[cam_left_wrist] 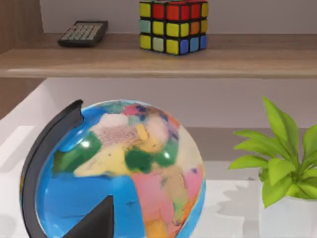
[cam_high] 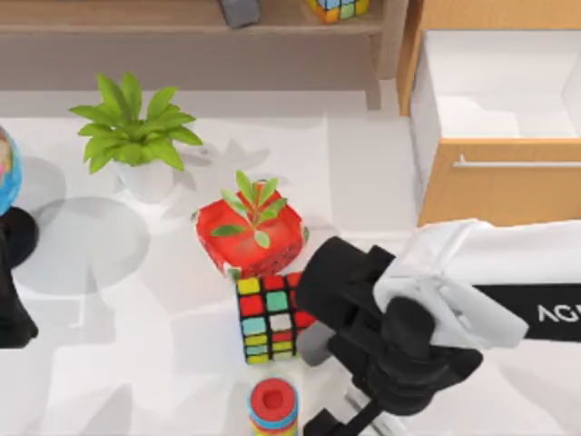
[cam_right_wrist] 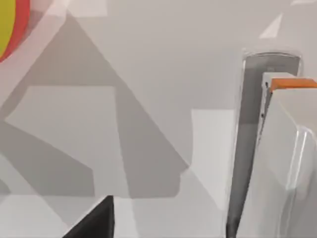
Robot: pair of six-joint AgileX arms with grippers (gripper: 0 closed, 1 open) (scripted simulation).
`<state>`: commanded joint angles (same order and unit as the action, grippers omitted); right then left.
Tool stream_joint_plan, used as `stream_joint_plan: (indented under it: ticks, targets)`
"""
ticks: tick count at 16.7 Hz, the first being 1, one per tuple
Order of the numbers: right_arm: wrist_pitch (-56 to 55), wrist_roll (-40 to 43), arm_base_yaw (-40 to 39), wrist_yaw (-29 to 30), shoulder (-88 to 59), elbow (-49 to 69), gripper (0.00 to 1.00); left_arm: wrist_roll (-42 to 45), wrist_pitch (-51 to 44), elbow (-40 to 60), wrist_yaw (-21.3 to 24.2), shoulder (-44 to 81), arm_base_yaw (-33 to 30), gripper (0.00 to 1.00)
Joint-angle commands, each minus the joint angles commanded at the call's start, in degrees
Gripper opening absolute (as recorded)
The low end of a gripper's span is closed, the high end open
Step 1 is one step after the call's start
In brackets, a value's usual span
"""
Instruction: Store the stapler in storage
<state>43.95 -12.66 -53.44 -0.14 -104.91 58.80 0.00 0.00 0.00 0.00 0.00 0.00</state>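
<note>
Since the task was to put the stapler (cam_high: 313, 343) away, the top view made sense: the storage (cam_high: 490, 182), a light-brown drawer at the table's far right, stood pulled open with its white inside bare and its silver handle (cam_high: 517, 164) facing the work area, ready to take something from above. The right gripper (cam_high: 349, 413) hung low over the near middle of the table, its black wrist covering most of the stapler. Only a pale-grey sliver showed just beside the colourful cube (cam_high: 270, 318), well apart from the drawer. Whether this pincer was released or clenched could not be told. The left arm (cam_high: 11, 313) sat parked at the left edge by the globe (cam_high: 4, 173), out of the way, its grip equally unreadable. From the left wrist view, the globe loomed close, with the open shelf (cam_left_wrist: 158, 59) behind it carrying a calculator (cam_left_wrist: 83, 33) and a second cube (cam_left_wrist: 173, 26), and a leafy plant (cam_left_wrist: 282, 158) to one side, which suits an idle arm. In the right wrist view, the stapler lay flat on the white table (cam_right_wrist: 148, 74), a white bar with an orange tip over a grey base. It sat off to the side of the camera, so I judged the approach was not yet centred and the grasp not yet made.
</note>
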Motion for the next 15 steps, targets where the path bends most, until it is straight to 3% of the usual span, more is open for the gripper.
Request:
stream_joint_plan:
  ticks: [5,15]
  targets:
    - [-0.6,-0.5,-0.6,0.0,-0.4,0.0,1.00,0.0,0.0,0.0,0.0,0.0,0.0,1.00]
    - [-0.6,-0.5,-0.6,0.0,-0.4,0.0,0.25,0.0,0.0,0.0,0.0,0.0,0.0,1.00]
